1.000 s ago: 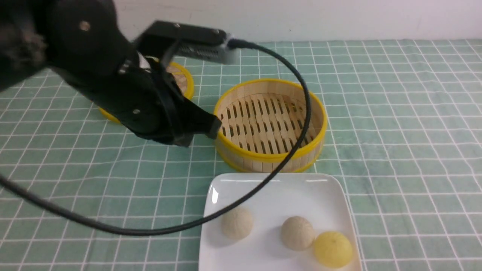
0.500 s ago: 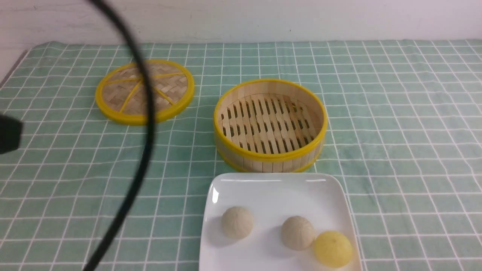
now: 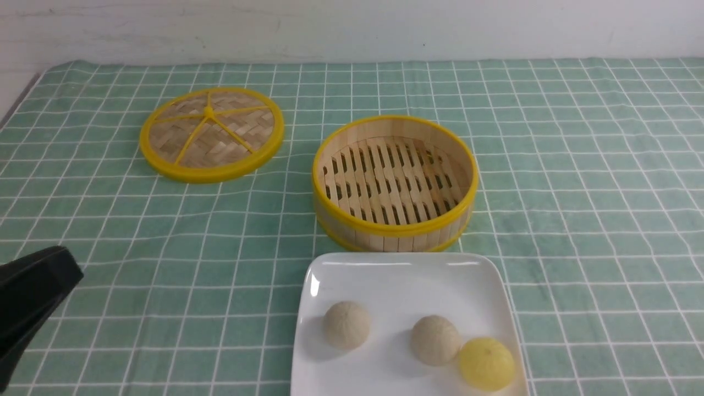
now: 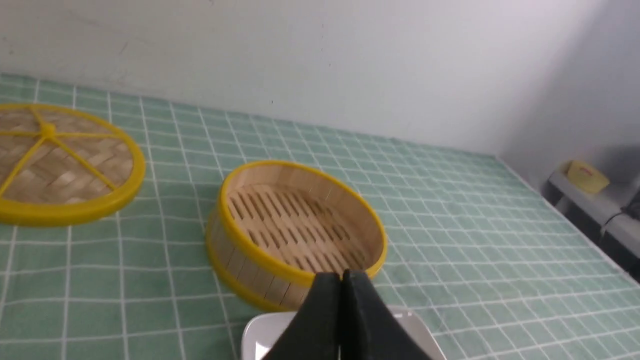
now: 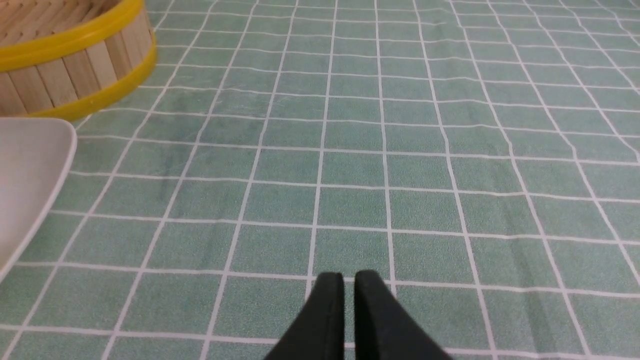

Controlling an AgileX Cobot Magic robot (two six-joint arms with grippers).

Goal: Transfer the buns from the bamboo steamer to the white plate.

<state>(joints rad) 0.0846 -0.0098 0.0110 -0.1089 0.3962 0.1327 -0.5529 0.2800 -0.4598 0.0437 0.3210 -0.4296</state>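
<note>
The bamboo steamer (image 3: 391, 230) stands mid-table with nothing on its slatted floor. In front of it lies the white plate (image 3: 396, 278). Two cream buns rest on it, one on the left (image 3: 346, 325) and one on the right (image 3: 434, 340). My left gripper (image 4: 342, 276) is shut and holds nothing. It hovers high on the near side of the steamer (image 4: 250, 270) and the plate corner (image 4: 257, 334). Its black body (image 3: 33, 297) shows at the front view's lower left edge. My right gripper (image 5: 348, 278) is shut and holds nothing. It sits low over bare cloth, right of the plate (image 5: 30, 165) and steamer (image 5: 75, 70).
The flat woven lid (image 3: 212, 133) lies at the back left. A bright yellow bun (image 3: 487, 363) touches the right cream bun on the plate. A green checked cloth (image 3: 577, 220) covers the table, with a white wall behind. Beyond the table's right edge stands a low shelf (image 4: 595, 200).
My left arm and its cable have pulled away from beside the steamer, toward me and to the left. Only its tip now shows at the lower left. Buns, plate and steamer have not moved.
</note>
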